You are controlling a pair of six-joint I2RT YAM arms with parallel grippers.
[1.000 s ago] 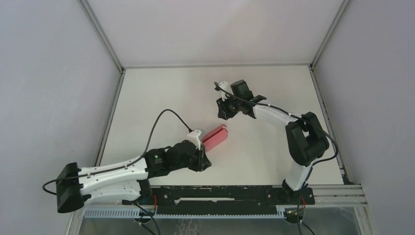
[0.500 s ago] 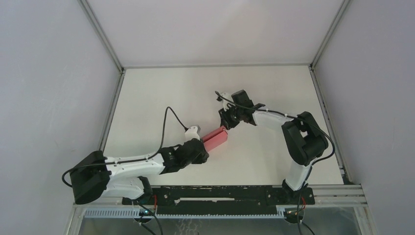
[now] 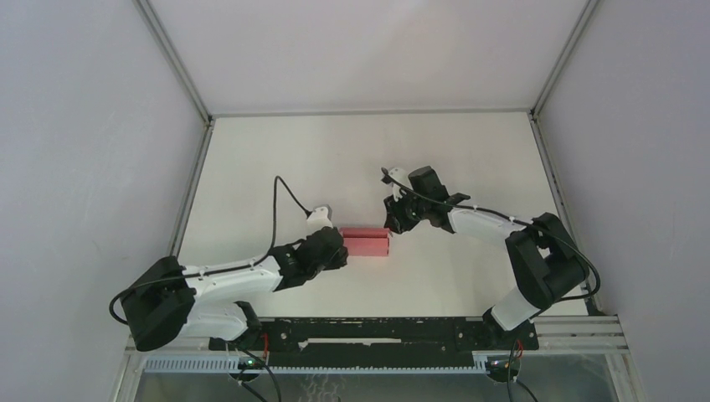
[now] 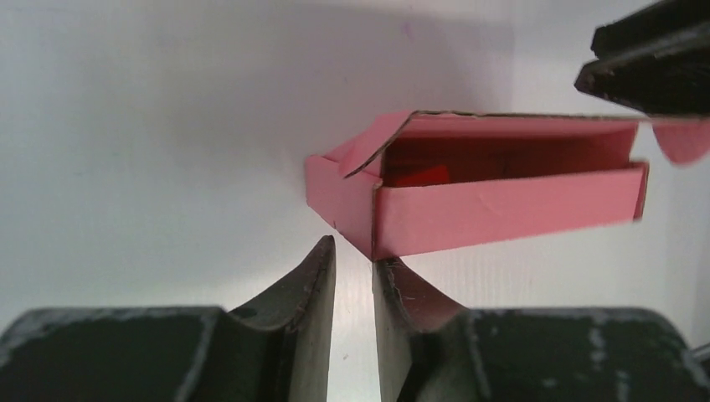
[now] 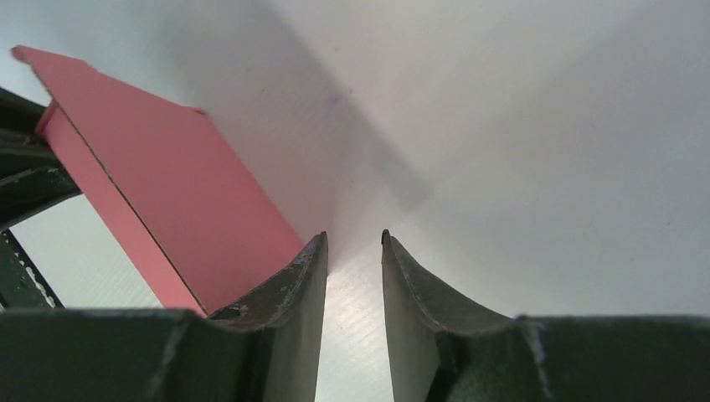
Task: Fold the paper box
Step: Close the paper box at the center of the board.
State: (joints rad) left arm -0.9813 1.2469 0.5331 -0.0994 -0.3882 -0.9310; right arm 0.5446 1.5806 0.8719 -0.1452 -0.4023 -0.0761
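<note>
- Paper box [image 3: 368, 244] lies on the counter [image 3: 335, 159], lid ajar.
- Left tool [image 4: 353, 251] at the box's left end, jaws narrowly parted, empty.
- Right tool [image 5: 354, 239] at its right end, narrowly parted, empty.

The paper box [image 4: 502, 213] is matte pink cardboard with raw brownish cut edges; the table [image 3: 276, 167] looks smooth, matte white.

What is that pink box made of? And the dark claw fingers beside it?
The paper box: thin cardboard by the look, matte pink; cut edges show a brownish core. The left claw has fingers that look dark, dull and scuffed with pale scratches: hard plastic or coated metal, I cannot tell.
</note>
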